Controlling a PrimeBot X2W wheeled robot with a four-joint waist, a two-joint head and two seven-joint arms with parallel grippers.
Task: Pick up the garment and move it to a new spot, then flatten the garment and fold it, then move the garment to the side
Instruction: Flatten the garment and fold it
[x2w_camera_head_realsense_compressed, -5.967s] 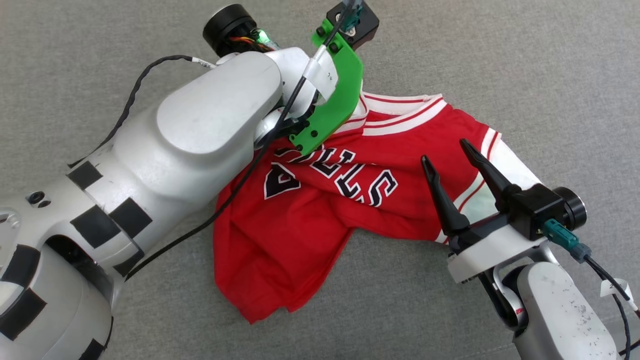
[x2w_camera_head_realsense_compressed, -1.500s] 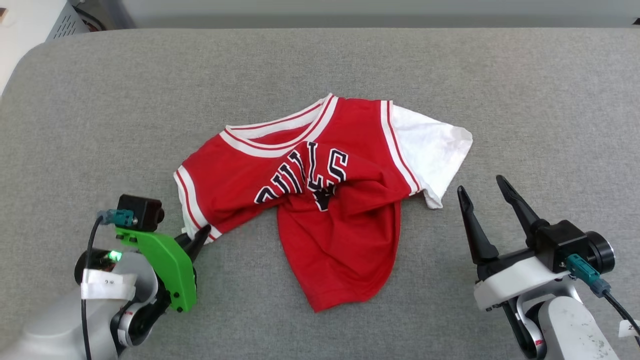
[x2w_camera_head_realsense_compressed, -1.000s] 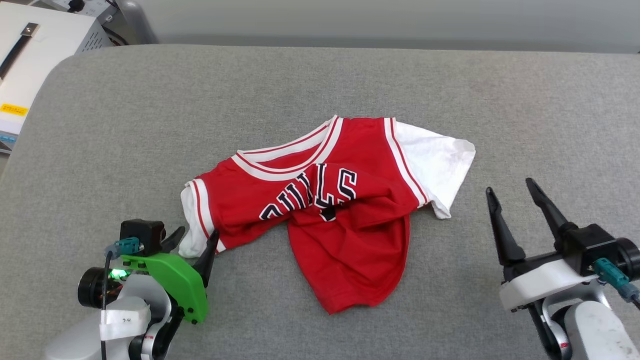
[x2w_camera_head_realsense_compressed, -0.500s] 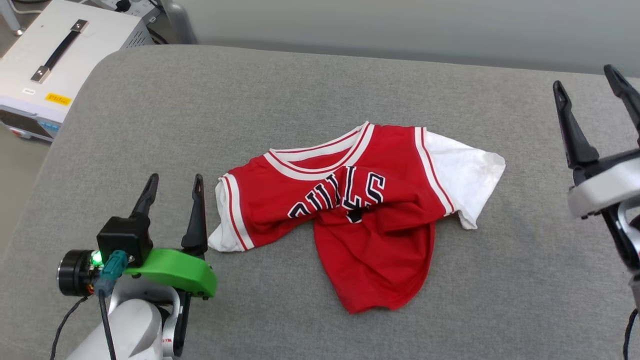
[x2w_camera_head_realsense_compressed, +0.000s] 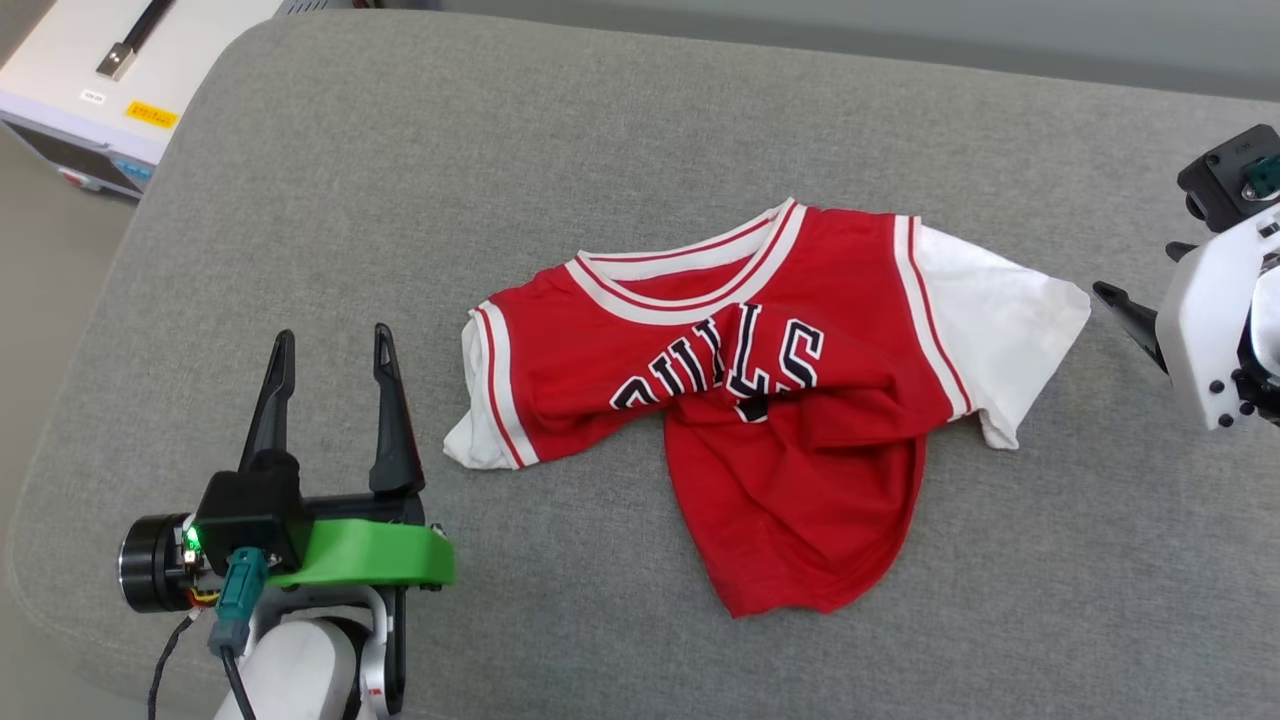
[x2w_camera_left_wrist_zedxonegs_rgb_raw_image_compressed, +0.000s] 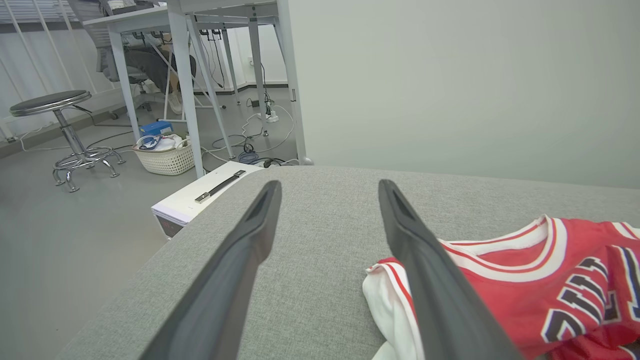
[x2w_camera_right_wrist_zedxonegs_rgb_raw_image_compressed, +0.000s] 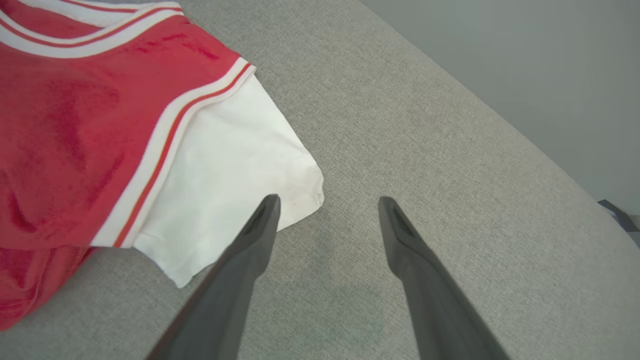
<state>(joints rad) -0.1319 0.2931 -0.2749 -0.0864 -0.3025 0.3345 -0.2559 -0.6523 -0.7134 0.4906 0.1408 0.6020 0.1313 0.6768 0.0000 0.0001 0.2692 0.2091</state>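
Note:
The garment (x2w_camera_head_realsense_compressed: 760, 400), a red jersey with white sleeves and black "BULLS" lettering, lies crumpled on the grey cushion; its lower half is twisted and bunched toward the front. My left gripper (x2w_camera_head_realsense_compressed: 332, 336) stands open and empty just left of the garment's left sleeve (x2w_camera_head_realsense_compressed: 468, 440). In the left wrist view that sleeve (x2w_camera_left_wrist_zedxonegs_rgb_raw_image_compressed: 387, 310) lies beside the right finger. My right gripper (x2w_camera_right_wrist_zedxonegs_rgb_raw_image_compressed: 328, 200) is open at the outer corner of the right sleeve (x2w_camera_right_wrist_zedxonegs_rgb_raw_image_compressed: 225, 165), with nothing between the fingers. One of its fingers (x2w_camera_head_realsense_compressed: 1125, 318) shows at the right edge of the head view.
The grey cushion (x2w_camera_head_realsense_compressed: 500, 150) has a rounded left edge close to my left arm. A white box with a handle (x2w_camera_head_realsense_compressed: 110, 90) sits below that edge. Beyond it are a stool (x2w_camera_left_wrist_zedxonegs_rgb_raw_image_compressed: 65, 135), a basket (x2w_camera_left_wrist_zedxonegs_rgb_raw_image_compressed: 165, 155) and table legs on the floor.
The head camera has shifted. My left gripper has drawn back from the garment and stands open. My right gripper has swung up and now points at the right sleeve.

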